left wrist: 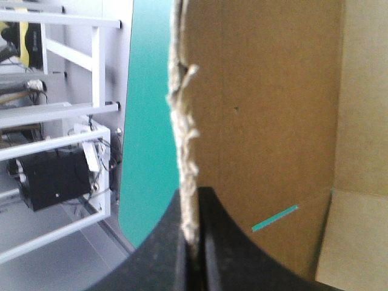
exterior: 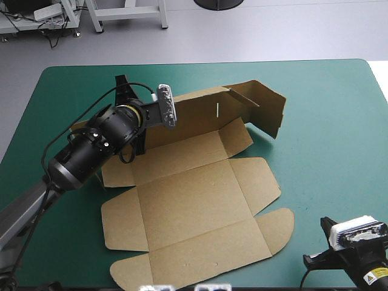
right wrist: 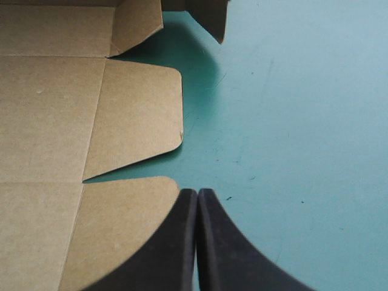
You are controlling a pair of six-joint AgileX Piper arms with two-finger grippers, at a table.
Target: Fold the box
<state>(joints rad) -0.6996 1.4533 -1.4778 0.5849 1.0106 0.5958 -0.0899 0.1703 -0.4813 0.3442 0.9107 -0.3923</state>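
The brown box [exterior: 194, 206] lies opened out on the teal-green desk [exterior: 327, 121], most of its panels flat; only the far wall [exterior: 200, 112] is raised, its end flap [exterior: 267, 106] standing bent inward, well apart from either arm; the left jaws are all but closed on that wall's top, the frayed edge [left wrist: 185, 151] pinched between the two black fingers [left wrist: 151, 260], the wall's inner face spreading ahead of them and to one side; the right jaws are pressed tip to tip and hold nothing, low over bare cover, a rounded flap [right wrist: 121, 236] of the near panel just beside them and the rest of the sheet ahead; the step in hand looks like raising the far wall, an early one, since the side walls are not yet up; the next move likely calls for the left jaws to tip the wall along its crease without tearing the frayed board, and for the right jaws to open and come in to lift a side flap
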